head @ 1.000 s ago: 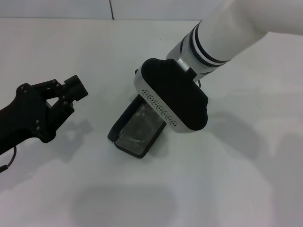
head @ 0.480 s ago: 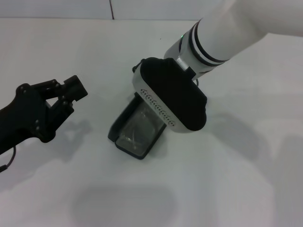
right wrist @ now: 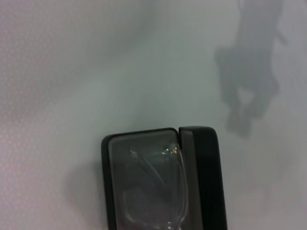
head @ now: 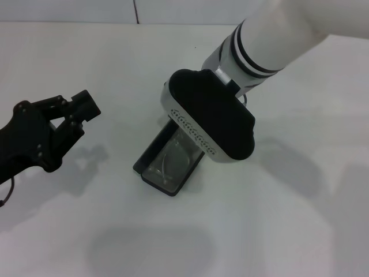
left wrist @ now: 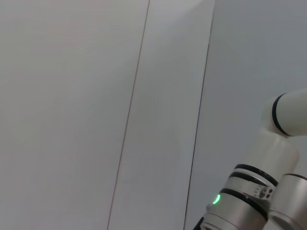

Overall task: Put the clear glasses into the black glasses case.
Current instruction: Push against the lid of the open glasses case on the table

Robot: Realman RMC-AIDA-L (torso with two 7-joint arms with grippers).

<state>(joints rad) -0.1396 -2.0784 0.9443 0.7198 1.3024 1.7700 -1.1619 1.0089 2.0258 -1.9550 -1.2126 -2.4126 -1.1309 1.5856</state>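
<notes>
Glasses case (head: 167, 164) lying open near the middle of the tabletop (head: 288, 231), lid standing up on one side. Clear glasses (head: 170, 161) already resting inside on the lining, thin arms just catching the light in the right wrist view. Main job looking done; left to do, at most, shutting the lid and backing away. Further back, right gripper (head: 210, 118) poised directly over the far end of the case, its body hiding the fingers, so spread or pressed together: cannot tell. Out toward the left edge, left gripper (head: 66, 118) hovering above bare table, well apart from the case, jaws nearly shut and holding nothing.
</notes>
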